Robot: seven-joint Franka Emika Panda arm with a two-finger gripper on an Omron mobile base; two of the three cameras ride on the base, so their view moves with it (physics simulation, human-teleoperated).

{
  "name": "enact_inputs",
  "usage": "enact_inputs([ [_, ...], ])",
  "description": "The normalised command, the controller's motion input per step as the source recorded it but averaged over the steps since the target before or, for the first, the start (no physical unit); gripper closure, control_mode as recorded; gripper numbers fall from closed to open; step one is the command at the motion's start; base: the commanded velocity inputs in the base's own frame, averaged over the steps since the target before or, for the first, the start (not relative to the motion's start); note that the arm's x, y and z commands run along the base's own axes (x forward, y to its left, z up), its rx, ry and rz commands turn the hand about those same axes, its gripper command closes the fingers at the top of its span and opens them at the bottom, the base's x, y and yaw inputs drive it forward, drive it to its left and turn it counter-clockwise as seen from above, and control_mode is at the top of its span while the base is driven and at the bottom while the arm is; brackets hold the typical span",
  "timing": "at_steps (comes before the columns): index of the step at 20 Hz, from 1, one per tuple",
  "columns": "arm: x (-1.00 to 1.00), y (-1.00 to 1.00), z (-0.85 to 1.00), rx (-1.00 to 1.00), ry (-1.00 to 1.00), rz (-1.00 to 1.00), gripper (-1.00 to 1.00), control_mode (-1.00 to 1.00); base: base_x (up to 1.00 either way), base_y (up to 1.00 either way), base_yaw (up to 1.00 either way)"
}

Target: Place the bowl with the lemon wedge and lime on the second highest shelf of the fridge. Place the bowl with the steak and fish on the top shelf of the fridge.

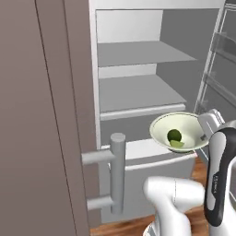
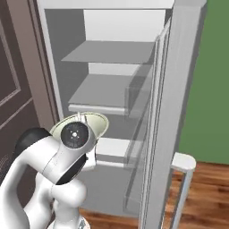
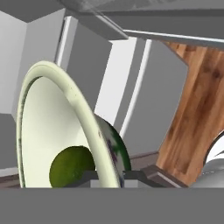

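Bowl (image 1: 180, 131): pale green, held in the air before the open fridge (image 1: 138, 92), below its lower visible shelf (image 1: 140, 94) and above the drawer front. Contents: lime (image 1: 174, 135) and lemon wedge (image 1: 177, 144). Gripper (image 3: 109, 177): fingers clamped on the bowl's rim, one inside beside the lime, one outside. Door (image 2: 165, 112): swung open at right. Floor (image 3: 197, 109): wood.

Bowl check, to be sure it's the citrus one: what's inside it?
The bowl, held at its rim by the gripper, contains a lime and a lemon wedge. The rim hides part of the floor.
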Motion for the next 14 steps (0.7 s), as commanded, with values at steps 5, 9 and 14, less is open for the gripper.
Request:
enact_inputs([
  [5,0.00,0.00,0.00,0.00,0.00,0.00,1.00,1.00,0.79,0.00,-0.06],
  [9,0.39,0.04,0.02,0.00,0.00,-0.03,1.00,-1.00,0.40,0.06,-0.02],
  [14,0.82,0.06,0.34,0.03,0.06,-0.15,1.00,-1.00,0.00,0.00,0.00],
])
